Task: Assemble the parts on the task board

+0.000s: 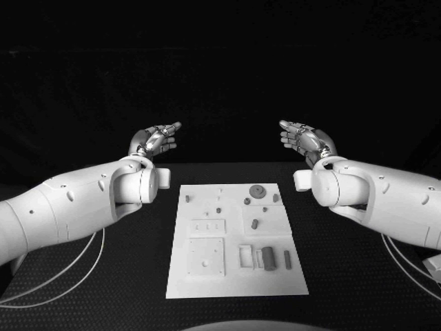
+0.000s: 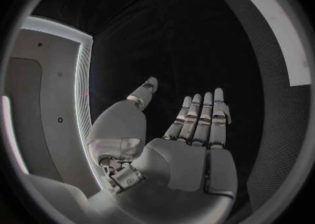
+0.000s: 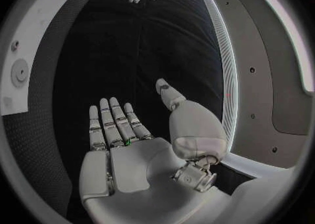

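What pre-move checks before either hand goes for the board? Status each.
1. Left hand free: ok, fingers apart, holds nothing.
2. Right hand free: ok, same.
3. Both hands apart from the task board: ok, raised beyond its far edge.
4. Board lies flat and square on the table: ok.
5. Parts on the board: ok, several lying or standing.
6. Which part goes in which slot: cannot tell.
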Available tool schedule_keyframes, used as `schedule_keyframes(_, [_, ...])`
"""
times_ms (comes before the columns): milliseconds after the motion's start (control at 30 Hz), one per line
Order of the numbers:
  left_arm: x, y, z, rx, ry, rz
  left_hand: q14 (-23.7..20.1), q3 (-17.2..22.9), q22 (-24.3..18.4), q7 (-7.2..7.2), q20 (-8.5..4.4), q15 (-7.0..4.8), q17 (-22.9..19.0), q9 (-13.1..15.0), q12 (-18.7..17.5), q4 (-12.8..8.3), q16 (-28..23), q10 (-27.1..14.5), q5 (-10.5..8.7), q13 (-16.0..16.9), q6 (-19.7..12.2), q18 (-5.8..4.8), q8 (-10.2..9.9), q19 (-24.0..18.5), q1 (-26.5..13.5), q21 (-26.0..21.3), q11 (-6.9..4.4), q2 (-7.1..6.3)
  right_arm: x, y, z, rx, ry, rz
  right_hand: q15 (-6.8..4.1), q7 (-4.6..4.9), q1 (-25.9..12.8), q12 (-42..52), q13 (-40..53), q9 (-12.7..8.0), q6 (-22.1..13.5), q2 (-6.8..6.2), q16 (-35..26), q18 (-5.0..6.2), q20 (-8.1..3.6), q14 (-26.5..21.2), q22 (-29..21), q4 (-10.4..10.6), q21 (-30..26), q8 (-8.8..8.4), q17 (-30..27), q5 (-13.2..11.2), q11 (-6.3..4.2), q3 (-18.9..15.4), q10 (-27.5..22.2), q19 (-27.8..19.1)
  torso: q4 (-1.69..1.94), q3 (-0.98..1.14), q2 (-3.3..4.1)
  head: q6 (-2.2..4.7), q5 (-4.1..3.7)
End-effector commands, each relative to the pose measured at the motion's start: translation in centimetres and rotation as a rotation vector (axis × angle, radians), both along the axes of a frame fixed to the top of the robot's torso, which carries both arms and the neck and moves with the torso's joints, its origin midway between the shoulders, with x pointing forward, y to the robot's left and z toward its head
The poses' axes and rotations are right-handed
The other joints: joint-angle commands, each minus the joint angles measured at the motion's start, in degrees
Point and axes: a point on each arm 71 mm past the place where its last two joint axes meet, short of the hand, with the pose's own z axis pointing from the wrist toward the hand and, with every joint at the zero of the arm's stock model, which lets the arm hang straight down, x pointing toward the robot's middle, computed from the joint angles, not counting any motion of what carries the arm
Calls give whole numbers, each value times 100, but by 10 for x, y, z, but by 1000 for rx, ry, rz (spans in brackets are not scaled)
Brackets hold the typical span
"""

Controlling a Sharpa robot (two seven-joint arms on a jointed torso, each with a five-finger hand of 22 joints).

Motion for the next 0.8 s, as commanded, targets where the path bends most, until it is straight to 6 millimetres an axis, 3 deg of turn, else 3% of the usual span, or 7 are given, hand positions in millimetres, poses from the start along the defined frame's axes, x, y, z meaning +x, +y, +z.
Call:
schedule_keyframes(33, [16, 3, 3, 13, 92, -92, 52, 42, 45, 131, 4, 10, 42, 44, 19, -8, 24, 75, 19, 8, 58, -41, 33, 62, 69, 18, 13, -2, 12, 1, 0, -2, 104, 194, 31, 495, 315, 92, 33, 228, 258, 29, 214, 146, 19, 345, 949, -119, 176, 188, 131, 38, 68, 123, 281, 499, -7, -4, 11, -37, 3])
schedule_keyframes(267, [36, 16, 14, 52, 122, -87, 95, 50, 43, 158, -8, 17, 50, 37, 13, 2, 49, 118, 19, 15, 107, -41, 44, 87, 78, 30, 30, 8, 29, -13, 8, -40, 155, 251, 41, 517, 442, 139, 42, 285, 423, 25, 314, 206, 42, 602, 913, -255, 176, 302, 166, 38, 86, 144, 452, 715, -7, -4, 11, -37, 3])
schedule_keyframes(467, [40, 19, 17, 61, 128, -86, 413, 75, 74, 239, -97, 29, 109, 44, 123, -1, 217, 417, 22, 70, 327, -2, 126, 324, 118, 134, 81, 36, 33, -17, 11, -53, 171, 267, 143, 578, 710, 293, 87, 311, 826, -29, 508, 338, 6, 1115, 906, -450, 224, 498, 231, 41, 146, 240, 861, 1064, -7, -4, 11, -37, 3])
schedule_keyframes(500, [33, 13, 15, 50, 132, -137, 544, 88, 91, 268, -127, 34, 134, 49, 188, -13, 283, 553, 24, 97, 403, 21, 157, 421, 142, 178, 106, 42, 44, -29, 18, -425, 25, 263, 130, 580, 779, 331, 97, 310, 921, -59, 553, 385, -6, 1244, 903, -462, 254, 535, 248, 38, 145, 260, 967, 1193, 17, -9, 23, 96, 31])
schedule_keyframes(633, [29, 13, 15, 57, 135, -187, 1427, 260, 208, 358, -242, -63, 327, 70, 543, -218, 725, 1299, 53, 243, 934, 195, 358, 966, 529, 446, 137, 107, 48, -31, 19, -562, -23, 275, 0, 550, 1103, 482, 142, 318, 1314, -167, 692, 510, -28, 1645, 867, -480, 301, 685, 314, 41, 112, 326, 1388, 1545, 23, -15, 40, 112, 41])
schedule_keyframes(700, [28, 12, 16, 92, 113, -227, 1974, 419, 324, 264, -368, -245, 477, 134, 860, -289, 989, 1971, 45, 405, 1547, 295, 608, 1404, 785, 679, -41, 224, 49, -31, 19, -631, -47, 283, -88, 513, 1326, 575, 174, 339, 1551, -204, 764, 577, -46, 1843, 848, -492, 324, 780, 355, 43, 45, 390, 1633, 1720, 41, -23, 54, 121, 38])
schedule_keyframes(800, [25, 13, 17, 109, 97, -258, 2332, 523, 423, 123, -500, -379, 618, 118, 953, -381, 1113, 2333, 57, 502, 1915, 320, 673, 1718, 1022, 842, -192, 229, 50, -31, 20, -703, -70, 291, -240, 427, 1583, 668, 201, 351, 1854, -297, 888, 687, -52, 2178, 818, -482, 400, 876, 434, 42, -67, 575, 1938, 2072, 68, -31, 96, 145, 40])
